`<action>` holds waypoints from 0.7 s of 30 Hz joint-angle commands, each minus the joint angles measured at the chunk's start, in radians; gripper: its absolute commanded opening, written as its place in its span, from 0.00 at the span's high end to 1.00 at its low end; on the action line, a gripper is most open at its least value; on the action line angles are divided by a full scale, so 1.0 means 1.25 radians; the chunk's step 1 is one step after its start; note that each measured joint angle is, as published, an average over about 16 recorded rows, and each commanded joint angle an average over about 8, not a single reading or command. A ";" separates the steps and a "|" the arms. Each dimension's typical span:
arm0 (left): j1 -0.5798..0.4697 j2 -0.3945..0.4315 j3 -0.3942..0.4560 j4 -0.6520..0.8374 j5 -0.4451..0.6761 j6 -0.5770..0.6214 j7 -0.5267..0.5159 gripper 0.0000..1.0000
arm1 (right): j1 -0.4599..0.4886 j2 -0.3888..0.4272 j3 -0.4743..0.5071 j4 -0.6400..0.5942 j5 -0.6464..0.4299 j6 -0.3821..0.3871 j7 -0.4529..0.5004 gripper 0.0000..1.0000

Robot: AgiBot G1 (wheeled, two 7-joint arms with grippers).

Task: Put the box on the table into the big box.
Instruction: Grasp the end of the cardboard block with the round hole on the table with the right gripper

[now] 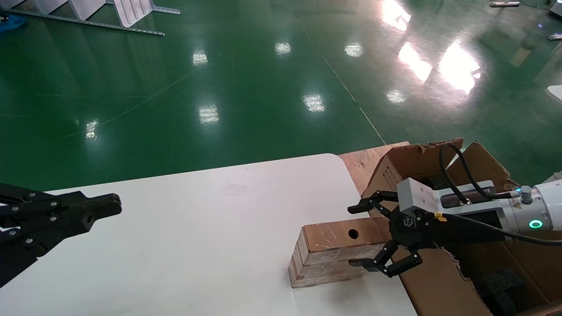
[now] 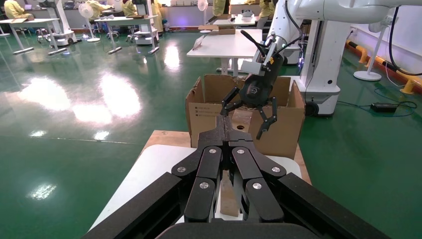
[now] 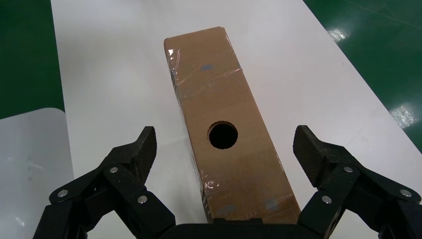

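The small brown box [image 1: 333, 252] with a round black hole in its top lies on the white table [image 1: 197, 228] near its right edge. My right gripper [image 1: 358, 236] is open, its fingers on either side of the box's near end, not touching it. In the right wrist view the box [image 3: 229, 89] lies between the spread fingers of the right gripper [image 3: 225, 137]. The big box [image 1: 395, 166] stands open just right of the table. My left gripper [image 1: 112, 206] is shut and empty over the table's left side; in the left wrist view it [image 2: 225, 122] points toward the big box [image 2: 206, 114].
Black foam blocks [image 1: 500, 281] lie inside the big box. A wooden board [image 1: 364, 160] sits under it beside the table's rounded corner. Green floor lies beyond the table's far edge. Other tables and robot stands show far off in the left wrist view.
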 commanded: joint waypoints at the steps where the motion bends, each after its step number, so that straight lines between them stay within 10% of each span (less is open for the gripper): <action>1: 0.000 0.000 0.000 0.000 0.000 0.000 0.000 0.99 | 0.004 -0.001 -0.006 -0.005 0.002 0.000 -0.002 0.00; 9: 0.000 0.000 0.000 0.000 0.000 0.000 0.000 0.04 | 0.005 -0.001 -0.006 -0.005 0.003 0.000 -0.002 0.00; 17: 0.000 0.000 0.000 0.000 0.000 0.000 0.000 0.00 | 0.003 -0.001 -0.003 -0.003 0.002 0.000 -0.002 0.92; 21: 0.000 0.000 0.000 0.000 0.000 0.000 0.000 0.00 | 0.002 -0.001 -0.002 -0.002 0.001 0.000 -0.001 1.00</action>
